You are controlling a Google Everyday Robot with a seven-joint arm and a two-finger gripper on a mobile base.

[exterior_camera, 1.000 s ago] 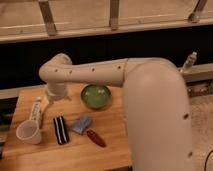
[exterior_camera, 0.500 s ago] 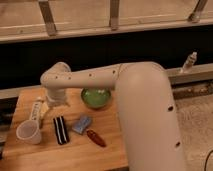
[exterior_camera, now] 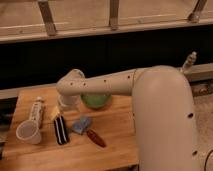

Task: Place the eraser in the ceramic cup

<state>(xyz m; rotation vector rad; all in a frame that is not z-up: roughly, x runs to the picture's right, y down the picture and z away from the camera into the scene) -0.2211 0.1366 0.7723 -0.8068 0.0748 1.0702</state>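
Observation:
The eraser (exterior_camera: 61,130), a flat black bar with white stripes, lies on the wooden table (exterior_camera: 115,145) at the front left. The ceramic cup (exterior_camera: 28,132), small and white, stands upright just left of the eraser. My gripper (exterior_camera: 56,112) hangs from the pale arm (exterior_camera: 100,84). It is just behind the eraser's far end, low over the table, to the right of and behind the cup. Nothing shows in it.
A green bowl (exterior_camera: 96,101) stands to the right of the arm's wrist. A blue-grey wavy pad (exterior_camera: 81,124) and a dark red oblong piece (exterior_camera: 95,138) lie right of the eraser. A pale knobbly stick-like object (exterior_camera: 36,110) lies behind the cup. The arm's big body fills the right side.
The arm's wrist has moved right and down, from behind the cup to just behind the eraser. The things on the table have not moved.

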